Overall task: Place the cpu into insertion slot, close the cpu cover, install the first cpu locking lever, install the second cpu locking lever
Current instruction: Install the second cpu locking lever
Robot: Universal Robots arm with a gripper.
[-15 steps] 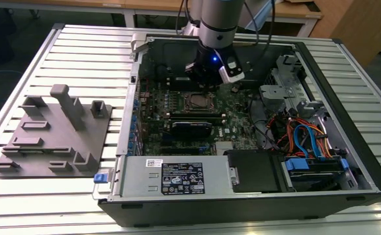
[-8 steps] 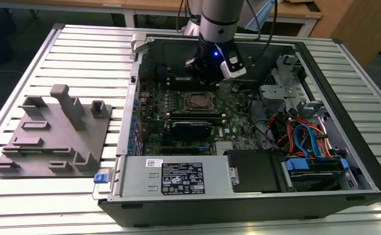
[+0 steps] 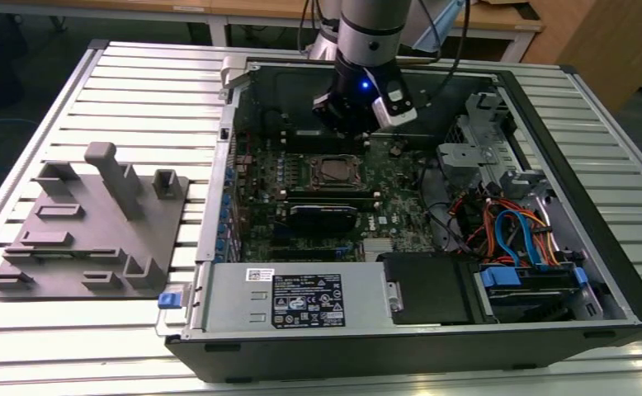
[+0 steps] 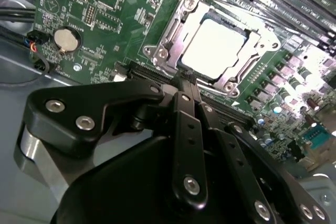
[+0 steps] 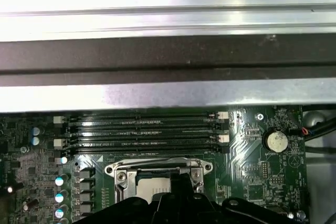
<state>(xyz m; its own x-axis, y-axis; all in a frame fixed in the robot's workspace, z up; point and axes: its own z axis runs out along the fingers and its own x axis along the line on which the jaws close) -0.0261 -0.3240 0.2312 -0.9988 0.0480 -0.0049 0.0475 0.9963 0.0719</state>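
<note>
1. In the exterior view, we are seeing the arm (image 3: pixel 367 33) reaching down into the open case (image 3: pixel 585 272), its gripper (image 3: pixel 349 124) hanging just above the far edge of the slot (image 3: pixel 333 171) on the green board (image 3: pixel 393 219). A grey fixture (image 3: pixel 90 223) is sitting on the table (image 3: pixel 35 346), well apart, at the exterior view's left.

2. In the second wrist view, we are looking past the gripper (image 4: pixel 185 80), whose fingers (image 4: pixel 187 124) are pressed together and holding nothing, at the cpu (image 4: pixel 216 47) lying in the slot (image 4: pixel 181 59), with the cover (image 4: pixel 247 59) framing it.

3. In the first wrist view, we are seeing the cover (image 5: pixel 157 169) beside the memory slots (image 5: pixel 142 132) and a coin cell (image 5: pixel 276 141).
</note>
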